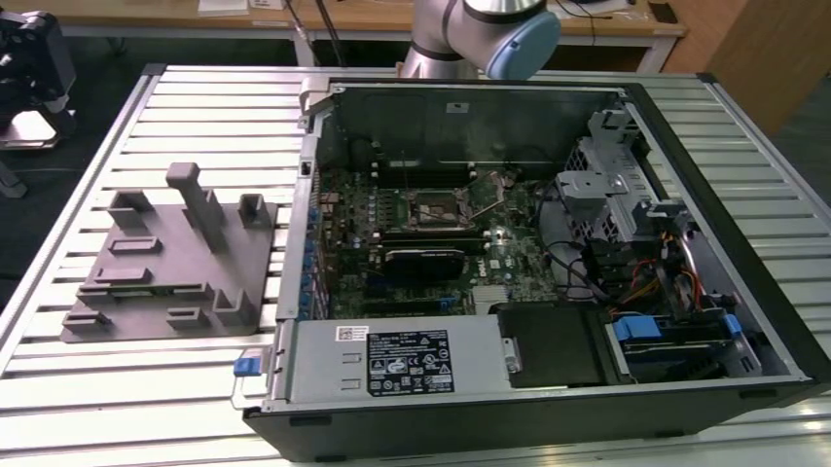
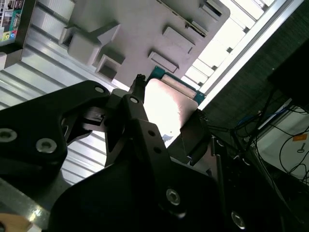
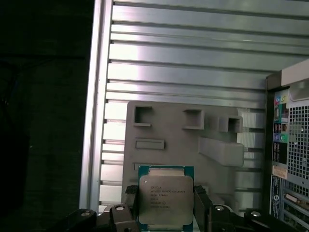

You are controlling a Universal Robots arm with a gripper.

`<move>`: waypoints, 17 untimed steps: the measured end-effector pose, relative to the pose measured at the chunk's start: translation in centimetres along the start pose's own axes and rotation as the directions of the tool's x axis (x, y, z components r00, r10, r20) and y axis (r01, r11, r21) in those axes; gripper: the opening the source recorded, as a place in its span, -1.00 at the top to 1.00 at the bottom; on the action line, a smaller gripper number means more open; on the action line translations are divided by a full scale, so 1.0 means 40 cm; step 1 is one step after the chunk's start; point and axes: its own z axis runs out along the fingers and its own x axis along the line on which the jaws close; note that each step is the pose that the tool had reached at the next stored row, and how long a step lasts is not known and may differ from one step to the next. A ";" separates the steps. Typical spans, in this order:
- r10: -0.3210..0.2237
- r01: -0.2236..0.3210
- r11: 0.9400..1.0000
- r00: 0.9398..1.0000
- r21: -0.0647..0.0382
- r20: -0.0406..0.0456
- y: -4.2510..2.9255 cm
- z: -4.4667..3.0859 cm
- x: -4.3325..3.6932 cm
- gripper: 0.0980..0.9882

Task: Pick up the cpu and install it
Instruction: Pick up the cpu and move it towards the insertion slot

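The gripper (image 3: 165,205) has its black fingers (image 3: 131,202) clamped on opposite edges of the silvery cpu (image 3: 165,195), with the grey moulded tray (image 3: 169,137) on the slatted table (image 3: 193,58) beyond it.

Slatted metal table (image 1: 195,97), wooden desk (image 1: 364,15) behind

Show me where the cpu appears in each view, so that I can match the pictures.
First wrist view: the cpu, held in the pincer, with the grey tray behind.
Second wrist view: the cpu is the bright plate in the pincer, before the grey tray.
Exterior view: the shared landmark, the grey tray, lies at the exterior view's left of the case.
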 end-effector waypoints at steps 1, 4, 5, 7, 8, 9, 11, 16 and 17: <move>0.000 0.000 1.000 1.000 0.000 0.000 0.000 0.000 -0.003 0.00; 0.000 0.000 1.000 1.000 0.000 0.000 0.000 0.000 -0.013 0.00; 0.000 0.000 1.000 1.000 0.000 0.000 -0.001 0.001 -0.016 0.00; 0.000 0.000 1.000 1.000 0.000 0.000 -0.001 0.001 -0.023 0.00; 0.000 0.000 1.000 1.000 0.000 0.000 -0.001 0.001 -0.026 0.00; 0.000 0.000 1.000 1.000 0.000 0.000 -0.001 0.001 -0.030 0.00; 0.000 0.000 1.000 1.000 0.000 0.000 -0.001 0.001 -0.036 0.00; 0.000 0.000 1.000 1.000 0.000 0.000 -0.002 0.002 -0.054 0.00; 0.000 0.000 1.000 1.000 0.000 0.000 -0.002 0.002 -0.058 0.00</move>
